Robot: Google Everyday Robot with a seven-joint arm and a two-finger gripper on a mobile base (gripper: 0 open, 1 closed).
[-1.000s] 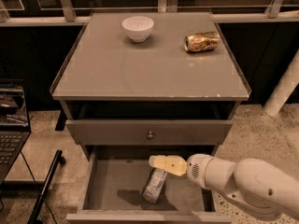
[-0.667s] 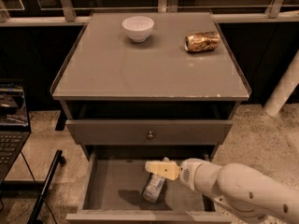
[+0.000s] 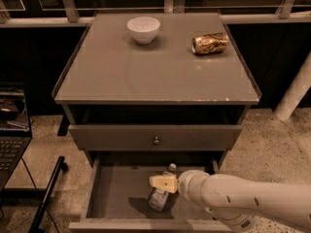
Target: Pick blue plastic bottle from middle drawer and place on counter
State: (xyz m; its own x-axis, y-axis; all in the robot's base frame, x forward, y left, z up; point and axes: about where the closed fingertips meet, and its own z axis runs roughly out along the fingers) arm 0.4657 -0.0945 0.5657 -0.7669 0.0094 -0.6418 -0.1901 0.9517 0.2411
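I am at the grasp: my claw (image 3: 163, 183) hangs just over the blue plastic bottle (image 3: 158, 199), which lies clear and pale-labelled in the middle drawer (image 3: 115, 193), white cap pointing far. I cannot tell whether the claw grips it. Next, I judge, a firm hold, then a lift to the counter (image 3: 146, 76).

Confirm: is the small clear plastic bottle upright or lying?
The bottle lies flat on the grey drawer floor, cap rearward; the gripper is above it.

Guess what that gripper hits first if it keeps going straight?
Likely the blue plastic bottle lying right at the gripper in the middle drawer; if it clears that, the drawer's left wall. Depth is unclear.
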